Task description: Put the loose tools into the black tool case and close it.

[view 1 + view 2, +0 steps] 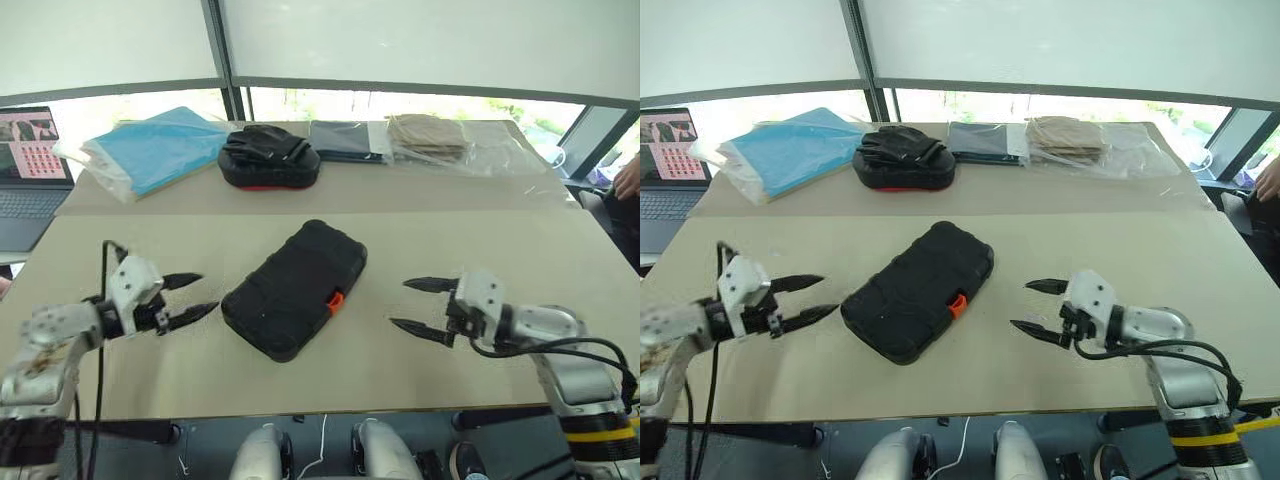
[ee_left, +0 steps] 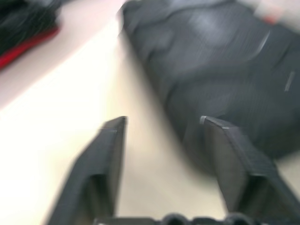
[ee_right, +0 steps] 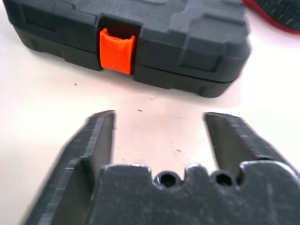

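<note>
The left gripper point(image 1: 187, 298) and right gripper point(image 1: 424, 305) hang nearest, both spread wide and empty, touching nothing. Between them the case point(image 1: 295, 288) lies closed on the table point(image 1: 500, 250), its orange latch point(image 1: 335, 301) facing the right gripper; any tools inside are hidden. The case sits at 3 o'clock of the left gripper and 9 o'clock of the right, near each but apart. At 12 o'clock of the case lies a pouch point(image 1: 268, 168) topped with gloves point(image 1: 262, 143).
</note>
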